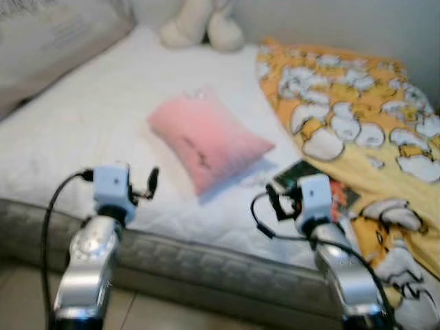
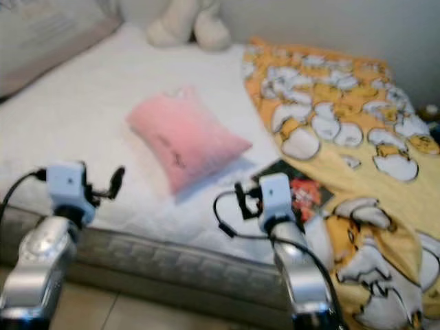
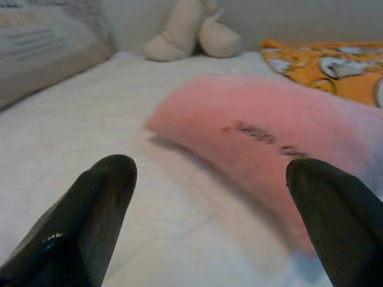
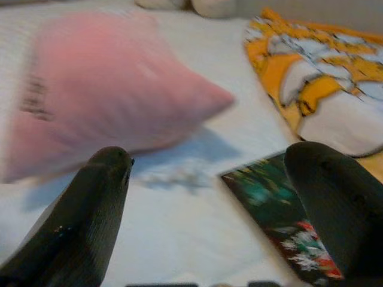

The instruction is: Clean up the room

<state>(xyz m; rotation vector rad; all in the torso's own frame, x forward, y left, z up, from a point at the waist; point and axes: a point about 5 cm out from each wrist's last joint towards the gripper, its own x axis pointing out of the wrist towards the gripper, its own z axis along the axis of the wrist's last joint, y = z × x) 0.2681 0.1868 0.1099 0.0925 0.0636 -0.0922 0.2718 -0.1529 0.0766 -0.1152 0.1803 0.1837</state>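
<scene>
Both grippers poised at the bed's edge.
Left gripper [image 3: 209, 221] and right gripper [image 4: 218, 209] fingers spread wide, empty, before the soft pink pillow [image 1: 206, 137] on the white mattress [image 1: 89, 117]; dark glossy book [image 4: 281, 221] beside.

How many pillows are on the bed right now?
2. A pink pillow lies in the middle of the white mattress, and a large pale pillow leans at the far left corner. Others may be hidden under the yellow blanket.

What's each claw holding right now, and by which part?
Nothing. The left claw and the right claw are both open and empty above the bed, short of the pink pillow.
</scene>
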